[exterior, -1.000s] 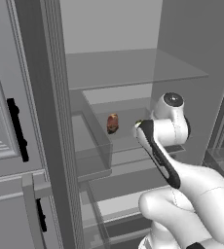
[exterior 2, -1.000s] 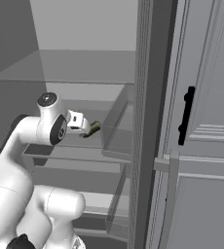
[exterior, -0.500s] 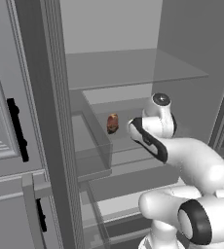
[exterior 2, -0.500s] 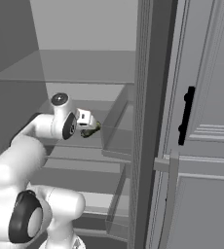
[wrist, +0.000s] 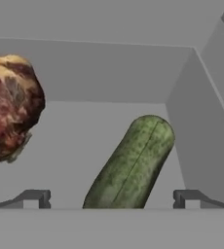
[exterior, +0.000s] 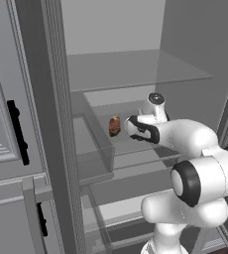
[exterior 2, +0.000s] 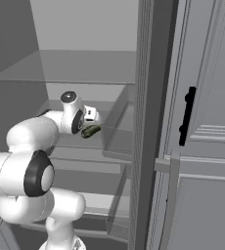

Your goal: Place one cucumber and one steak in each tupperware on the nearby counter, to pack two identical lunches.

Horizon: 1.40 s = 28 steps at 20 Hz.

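Arm reaches into the open fridge, gripper [wrist: 112,199] low over the floor of a clear drawer [exterior: 97,130]. Fingers spread wide, one tip [wrist: 32,198] left and one right of the cucumber [wrist: 131,165], nothing pinched yet. Cucumber lies flat on the drawer floor, long axis running from near to far and leaning slightly right, its near end between the tips. In the right base view the cucumber [exterior 2: 90,131] sits just past the hand. Steak [wrist: 10,107] is left of the cucumber, apart from it, also in the drawer; in the left base view it is the reddish lump [exterior: 114,125] just left of the wrist.

Judgement: cucumber looks stiff, light, smooth and round, so it may roll or slip. Best to pinch across its width near mid-length. Steak looks soft and irregular
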{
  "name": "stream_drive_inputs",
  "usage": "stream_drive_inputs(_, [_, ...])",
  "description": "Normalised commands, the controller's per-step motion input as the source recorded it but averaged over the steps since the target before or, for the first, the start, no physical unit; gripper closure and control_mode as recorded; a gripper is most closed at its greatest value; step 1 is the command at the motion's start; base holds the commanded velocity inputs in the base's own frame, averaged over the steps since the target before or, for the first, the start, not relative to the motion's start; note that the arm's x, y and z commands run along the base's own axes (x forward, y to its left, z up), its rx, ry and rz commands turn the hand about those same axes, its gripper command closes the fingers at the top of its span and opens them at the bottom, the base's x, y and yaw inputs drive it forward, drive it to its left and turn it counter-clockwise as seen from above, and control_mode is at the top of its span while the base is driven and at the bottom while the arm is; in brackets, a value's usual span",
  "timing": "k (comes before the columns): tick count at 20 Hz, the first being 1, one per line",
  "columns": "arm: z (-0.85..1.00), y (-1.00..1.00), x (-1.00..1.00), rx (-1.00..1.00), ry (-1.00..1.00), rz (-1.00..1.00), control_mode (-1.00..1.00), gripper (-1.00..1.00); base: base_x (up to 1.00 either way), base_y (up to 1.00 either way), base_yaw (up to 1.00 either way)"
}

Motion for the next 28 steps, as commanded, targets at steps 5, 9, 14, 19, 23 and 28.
stream_drive_inputs(5, [-0.23, -0.27, 0.19, 0.00, 0.07, -0.01, -1.00, -1.00, 0.00, 0.00, 0.00])
stream_drive_inputs(9, [-0.09, -0.04, 0.01, 0.00, 0.03, -0.05, -1.00, -1.00, 0.00, 0.00, 0.00])
stream_drive_inputs(14, [0.00, 0.00, 0.02, 0.00, 0.08, -0.08, -1.00, -1.00, 0.00, 0.00, 0.00])
stream_drive_inputs(19, [-0.04, 0.00, 0.01, 0.00, 0.04, -0.06, -1.00, -1.00, 0.00, 0.00, 0.00])
stream_drive_inputs(23, [-0.25, 0.04, 0.13, 0.00, 0.00, -0.01, -1.00, -1.00, 0.00, 0.00, 0.00])
stream_drive_inputs(28, [-0.43, 0.05, 0.14, 0.00, 0.00, 0.00, -1.00, -1.00, 0.00, 0.00, 0.00])
